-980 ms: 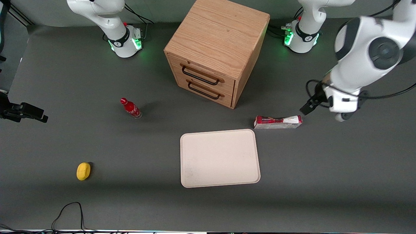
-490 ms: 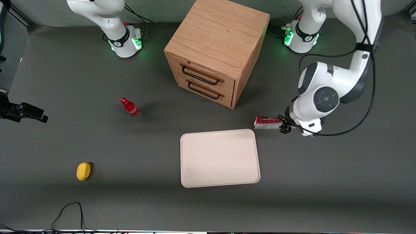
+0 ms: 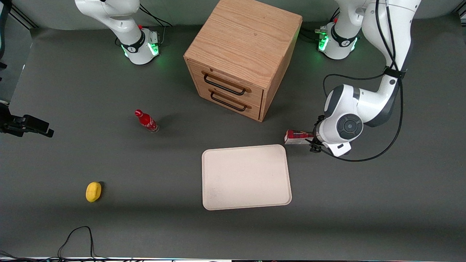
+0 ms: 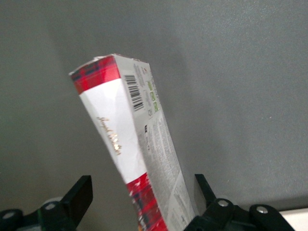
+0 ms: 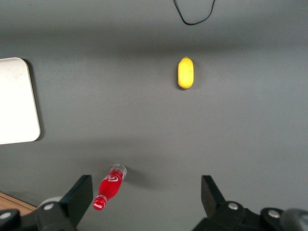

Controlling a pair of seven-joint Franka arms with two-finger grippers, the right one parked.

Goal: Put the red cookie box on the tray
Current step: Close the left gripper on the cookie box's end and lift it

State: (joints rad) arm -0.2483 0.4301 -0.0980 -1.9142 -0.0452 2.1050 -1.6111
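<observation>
gripper low over the red cookie box, fingers spread wide on either side of it, not clamped | box flat on the grey surface, just beside the tray, toward the working arm's end

Glossy printed cardboard on the red cookie box, lying on the matt grey table. The gripper straddling it has matt black plastic fingers, spread wide. Smooth cream plastic on the tray; grained, satin-finished wood on the two-drawer cabinet.
</observation>
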